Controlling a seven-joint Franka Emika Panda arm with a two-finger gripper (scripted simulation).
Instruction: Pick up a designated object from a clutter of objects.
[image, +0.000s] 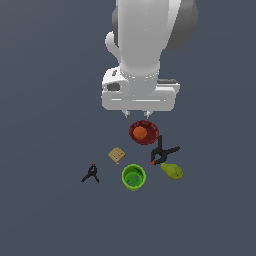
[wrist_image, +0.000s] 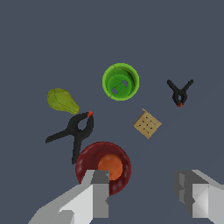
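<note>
The designated object, a dark red bowl (image: 145, 132) (wrist_image: 89, 159) with a rippled rim, lies on the dark floor with a small orange ball (image: 140, 132) (wrist_image: 110, 166) inside it. My gripper (image: 136, 115) (wrist_image: 144, 192) hangs open above the bowl's edge, empty. In the wrist view one finger (wrist_image: 98, 192) covers part of the bowl's rim and the other finger (wrist_image: 188, 190) stands over bare floor. The rest of the clutter of objects lies around the bowl.
A green cup (image: 133, 177) (wrist_image: 120, 82), a tan block (image: 117, 155) (wrist_image: 147, 124), a large black clamp (image: 162, 153) (wrist_image: 75, 132) touching the bowl, a small black clamp (image: 91, 173) (wrist_image: 180, 92) and an olive pear-like lump (image: 172, 171) (wrist_image: 62, 100) surround it.
</note>
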